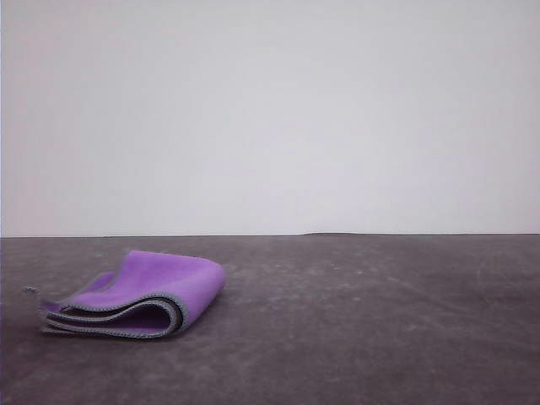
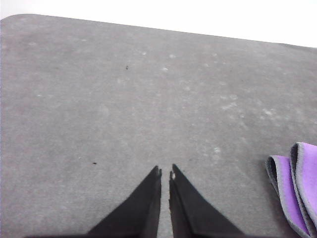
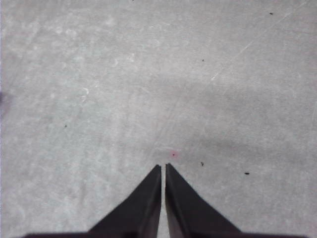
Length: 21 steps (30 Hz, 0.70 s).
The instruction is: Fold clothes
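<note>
Folded purple cloth (image 1: 139, 295) lies on grey table (image 1: 354, 321) at my left side, layered edges facing me, just beside my left gripper (image 2: 165, 172), so left is nearer; right gripper (image 3: 163, 167) over bare table w/ both grippers' jaws closed, empty.

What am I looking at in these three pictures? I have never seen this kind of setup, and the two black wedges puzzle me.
This is a two-armed robot at a grey table. One camera looks forward across the table; the other two sit on the wrists, looking down past each grasping tool. The black wedges are the fingers of the left tool and the right tool, both shut and holding nothing. On the table lies one small cloth, folded over, purple outside with grey stitched edging. Its edge also appears in the left wrist picture.
</note>
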### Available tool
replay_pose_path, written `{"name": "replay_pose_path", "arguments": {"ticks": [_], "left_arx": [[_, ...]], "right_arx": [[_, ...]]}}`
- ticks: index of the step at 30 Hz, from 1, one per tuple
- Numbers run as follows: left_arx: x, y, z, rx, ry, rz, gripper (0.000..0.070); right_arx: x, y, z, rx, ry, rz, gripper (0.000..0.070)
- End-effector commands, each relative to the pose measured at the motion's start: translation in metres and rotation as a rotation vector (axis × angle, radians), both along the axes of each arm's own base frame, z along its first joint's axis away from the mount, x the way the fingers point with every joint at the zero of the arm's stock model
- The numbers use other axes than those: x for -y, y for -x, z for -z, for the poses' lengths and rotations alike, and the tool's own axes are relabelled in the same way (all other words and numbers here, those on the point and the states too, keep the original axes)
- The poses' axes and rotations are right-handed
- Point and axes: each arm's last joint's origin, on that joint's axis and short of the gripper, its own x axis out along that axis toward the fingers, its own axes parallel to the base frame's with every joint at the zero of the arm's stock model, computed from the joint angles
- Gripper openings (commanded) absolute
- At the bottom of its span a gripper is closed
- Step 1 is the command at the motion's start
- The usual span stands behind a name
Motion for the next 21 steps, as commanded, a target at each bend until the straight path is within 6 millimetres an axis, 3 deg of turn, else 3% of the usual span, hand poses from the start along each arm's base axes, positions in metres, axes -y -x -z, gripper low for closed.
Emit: {"name": "replay_pose_path", "arguments": {"ticks": [1, 4, 8, 14, 21], "left_arx": [[0.0, -0.001, 0.007, -0.024, 0.0, -0.002, 0.0017], [0.0, -0.001, 0.007, -0.024, 0.0, -0.002, 0.0017], [0.0, -0.001, 0.007, -0.024, 0.0, -0.002, 0.0017], [0.0, -0.001, 0.007, -0.024, 0.0, -0.002, 0.0017], [0.0, -0.001, 0.007, -0.024, 0.0, -0.002, 0.0017]], "right_arx": [[0.0, -0.003, -0.003, 0.028, 0.024, -0.017, 0.0006], [0.001, 0.0, -0.004, 0.111, 0.043, -0.018, 0.0006], [0.003, 0.021, 0.01, 0.365, 0.053, 0.004, 0.0006], [0.004, 0.063, 0.056, 0.647, 0.043, 0.013, 0.0006], [0.006, 0.088, 0.108, 0.677, 0.041, 0.046, 0.0006]]}}
